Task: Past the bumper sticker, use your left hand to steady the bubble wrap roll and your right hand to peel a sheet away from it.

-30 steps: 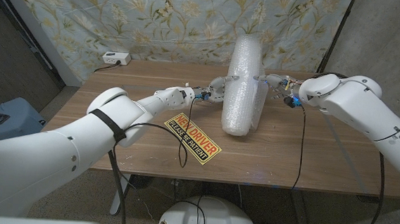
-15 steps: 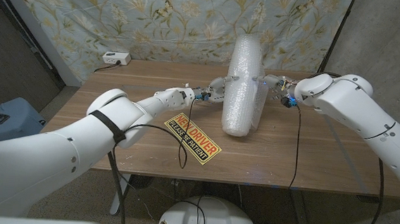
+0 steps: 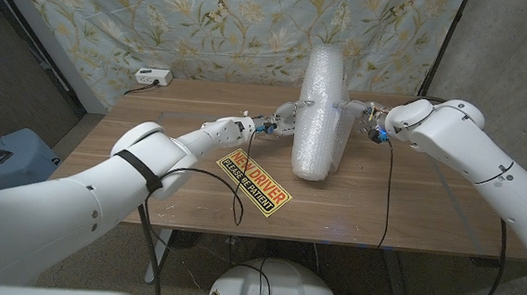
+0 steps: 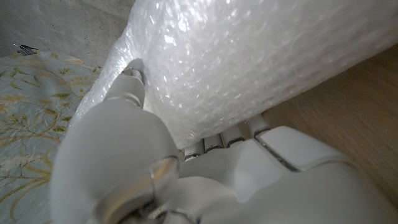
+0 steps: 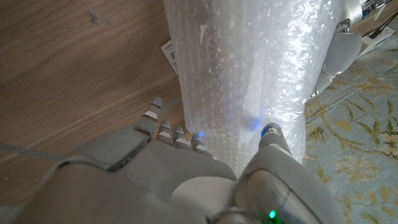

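Note:
The bubble wrap roll (image 3: 321, 105) stands tilted on the wooden table (image 3: 181, 123), beyond the yellow bumper sticker (image 3: 254, 182). My left hand (image 3: 282, 119) holds the roll's left side. In the left wrist view its thumb (image 4: 132, 81) presses the wrap (image 4: 261, 56) and its other fingers (image 4: 224, 134) lie under it. My right hand (image 3: 361, 112) is at the roll's right side, where a loose outer sheet (image 3: 342, 134) hangs. In the right wrist view its fingertips (image 5: 177, 134) and thumb (image 5: 271, 133) sit open at the wrap (image 5: 249, 68).
A white power strip (image 3: 152, 75) lies at the table's back left corner. A floral curtain (image 3: 207, 23) hangs close behind the table. A blue bin (image 3: 3, 153) stands on the floor to the left. Cables trail from both wrists across the table.
My right arm has moved slightly left, the hand staying at the roll's right side. The left hand and the roll have stayed put.

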Available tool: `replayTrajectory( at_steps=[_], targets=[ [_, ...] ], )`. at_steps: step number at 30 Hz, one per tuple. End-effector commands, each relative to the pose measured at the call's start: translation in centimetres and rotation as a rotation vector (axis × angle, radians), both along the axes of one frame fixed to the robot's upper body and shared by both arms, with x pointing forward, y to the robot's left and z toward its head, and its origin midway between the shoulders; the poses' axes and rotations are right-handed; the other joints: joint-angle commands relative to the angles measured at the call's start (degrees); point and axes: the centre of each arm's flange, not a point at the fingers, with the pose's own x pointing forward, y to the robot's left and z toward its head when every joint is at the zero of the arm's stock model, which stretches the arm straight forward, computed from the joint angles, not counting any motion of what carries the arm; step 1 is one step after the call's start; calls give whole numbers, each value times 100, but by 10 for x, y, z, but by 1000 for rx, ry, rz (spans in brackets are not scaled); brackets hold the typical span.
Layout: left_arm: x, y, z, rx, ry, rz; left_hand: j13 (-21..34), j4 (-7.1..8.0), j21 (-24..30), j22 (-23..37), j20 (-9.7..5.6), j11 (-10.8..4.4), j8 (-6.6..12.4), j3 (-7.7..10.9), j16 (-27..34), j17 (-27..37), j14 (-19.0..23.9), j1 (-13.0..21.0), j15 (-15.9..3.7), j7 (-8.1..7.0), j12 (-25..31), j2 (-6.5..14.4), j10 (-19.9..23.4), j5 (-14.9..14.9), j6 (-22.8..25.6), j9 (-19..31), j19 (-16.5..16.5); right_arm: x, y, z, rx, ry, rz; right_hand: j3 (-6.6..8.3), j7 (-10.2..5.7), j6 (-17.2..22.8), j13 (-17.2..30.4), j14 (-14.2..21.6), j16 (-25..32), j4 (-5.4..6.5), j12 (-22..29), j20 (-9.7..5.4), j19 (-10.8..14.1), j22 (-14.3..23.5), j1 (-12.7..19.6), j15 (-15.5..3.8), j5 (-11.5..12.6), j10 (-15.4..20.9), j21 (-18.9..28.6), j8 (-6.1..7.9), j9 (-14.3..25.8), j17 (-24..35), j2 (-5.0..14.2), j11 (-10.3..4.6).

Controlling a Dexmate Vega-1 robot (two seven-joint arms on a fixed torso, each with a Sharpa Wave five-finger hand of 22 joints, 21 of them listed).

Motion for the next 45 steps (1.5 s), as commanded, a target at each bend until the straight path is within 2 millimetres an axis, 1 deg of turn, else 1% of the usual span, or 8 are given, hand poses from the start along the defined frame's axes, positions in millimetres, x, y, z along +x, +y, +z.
replayTrajectory(
  at_steps=[1, 11, 18, 27, 36, 45],
  targets=[
    [-3, 3, -3, -15, 1, -24, 22, 140, 36, 27, 12, -78, 346, 191, 22, 13, 24, 333, 3, -101, 28, 368, 122, 42, 380, 851, 22, 0, -6, -3, 23, -12, -27, 26, 510, -834, 12, -38, 48, -1, 29, 17, 82, 16, -19, 9, 25, -393, 40, 37, 25, 33, 23, 14],
    [-3, 7, -5, -35, 6, -38, 35, 148, 50, 27, -8, -93, 357, 187, 32, 23, 36, 327, -9, -115, 20, 361, 127, 64, 394, 867, 36, 1, -12, -5, 46, -12, -43, 67, 511, -796, 33, 51, 54, -16, 47, 18, 211, 17, 12, 9, 14, -338, 45, 37, 25, 43, 29, 14],
    [-2, 10, -5, -48, 7, -43, 45, 151, 55, 27, -11, -78, 354, 192, 29, 26, 33, 328, -18, -135, 9, 361, 120, 83, 375, 879, 33, 2, -14, -6, 46, -17, -49, 87, 509, -752, 40, 89, 56, -21, 55, 18, 259, 18, 30, 9, 13, -301, 42, 40, 26, 48, 33, 13],
    [-2, 13, -5, -62, 8, -41, 59, 152, 63, 27, -7, -104, 362, 188, 36, 39, 34, 329, -29, -143, -1, 353, 122, 104, 378, 897, 31, 2, -21, -5, 62, -22, -73, 118, 510, -661, 43, 164, 59, -31, 67, 17, 337, 18, 64, 9, 3, -222, 43, 43, 24, 48, 36, 13],
    [-1, 15, -7, -79, 15, -33, 74, 156, 70, 25, -14, -106, 349, 198, 22, 44, 14, 333, -25, -141, -18, 358, 107, 129, 354, 897, 25, -2, -32, -4, 74, -33, -98, 158, 508, -556, 44, 277, 75, -47, 83, -12, 449, 15, 115, 7, -5, -122, 56, 53, 25, 46, 53, 12],
    [1, 14, -9, -93, 43, -14, 86, 173, 72, 24, -18, -94, 318, 196, -19, 35, -35, 299, -22, -162, -55, 340, 47, 149, 322, 875, 5, -8, -38, -3, 86, -59, -124, 177, 508, -496, 44, 321, 76, -51, 86, -19, 487, 11, 139, 7, -8, -74, 50, 57, 26, 44, 64, 12]
  ],
)
